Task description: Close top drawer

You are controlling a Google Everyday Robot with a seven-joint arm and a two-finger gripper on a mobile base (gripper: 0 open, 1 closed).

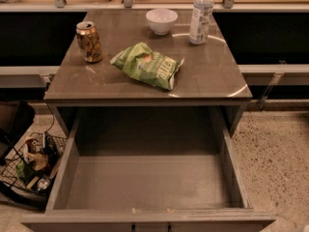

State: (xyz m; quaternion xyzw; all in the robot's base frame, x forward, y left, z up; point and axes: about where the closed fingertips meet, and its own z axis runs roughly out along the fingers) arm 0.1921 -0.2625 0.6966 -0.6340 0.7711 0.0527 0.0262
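the two-finger gripper is not seen anywhere in the camera view, so whether it is released, clenched or grasping something cannot be told.

the wide, deep grey-brown top drawer (149,182) is seen pulled fully out from under the front edge of the flat grey-brown worktop (212,81). its plain box interior is shown bare, and its flat front panel (87,220) is cut off at the bottom of the view.

a crumpled green snack bag (147,65) is laid flat near the middle of the worktop. a gold and brown drinks can (89,41) is stood upright near the rear left corner. a small white round bowl (161,21) is set at the middle of the rear edge. a clear plastic bottle with a white label (201,16) is stood upright near the rear right corner, just beside the bowl.

a black wire basket of mixed items (29,170) is seen on the speckled floor (275,153), beyond the worktop's left edge.
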